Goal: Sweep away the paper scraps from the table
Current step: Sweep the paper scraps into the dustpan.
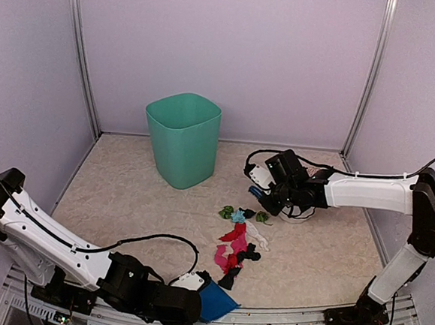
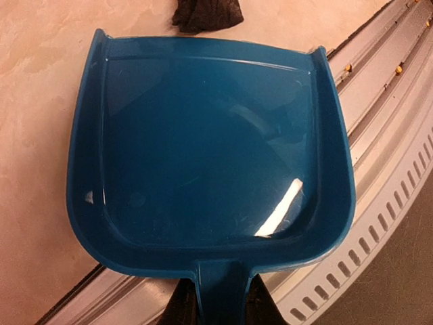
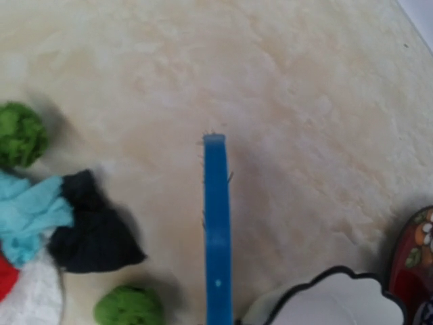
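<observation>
Blue plastic, front middle: my left claw (image 2: 220, 308) is clamped on the handle of the blue dustpan (image 2: 210, 156), its mouth turned toward the pile and the pan bare inside.
Pan's footing: one side lies on the table (image 1: 124, 200), while the other hangs over the metal front rim (image 2: 392, 135).
Green bin (image 1: 183, 139): upright at the back, well apart from everything else.
Paper scraps (image 1: 238, 239): a loose streak mid-table, running from green bits at the far end down to a black bit (image 2: 206, 13) just beyond the pan's lip.
Right claw (image 1: 266, 196): closed on the blue brush (image 3: 216, 230), which hangs at the far end of the streak with green and dark scraps just beside it.
Step in hand, as I read it: get the brush behind the farthest scraps and draw the streak toward the pan.
Doing it well: I should start beyond the outermost green bits, keep the bristles flat on the table, and pull in short strokes straight at the pan's mouth. The lip should be pressed down so nothing slides under it.
Edge risk: the rim's slots lie right beside the pan, so a stroke angled off its mouth could send scraps over the front.
Obstacle, right: a white bowl (image 3: 331, 298) sits close under my right wrist, so the backswing is tight there.
Open room: bare table lies left of the streak and behind it.
</observation>
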